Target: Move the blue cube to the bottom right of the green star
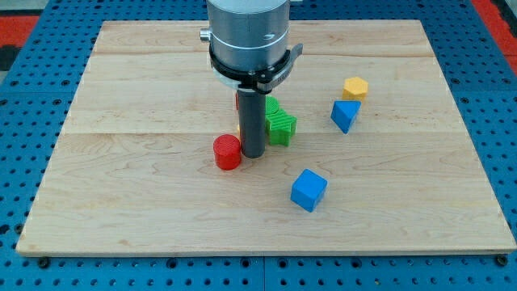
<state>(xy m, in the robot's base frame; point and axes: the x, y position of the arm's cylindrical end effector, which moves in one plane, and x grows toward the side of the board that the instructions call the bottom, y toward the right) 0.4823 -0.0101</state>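
Status: my tip [253,154] sits mid-counter, just right of the red cylinder [228,152] and touching or nearly touching it, with the green star [279,123] just beside it on the view's upper right. The rod hides part of the star's left side. There's a sliver of red/orange behind the rod, can't tell what it is.

No fingers on this rig, only a plain rod, so nothing to spread or pinch.

Blue cube [308,190] is down toward the view's bottom right of the star, near it but clearly apart, with bare counter [121,97] between. Tip is not in contact with the cube.

Judgement: the cube is roughly on the right bearing already. The step in hand looks like approach or repositioning, not pushing.

Next move calls for routing the tip around the cube without clipping the star or red cylinder, then a short nudge if it needs to sit closer.

Blue triangular block [346,114] and yellow hexagonal block [355,88] sit on the view's right, out of the path.
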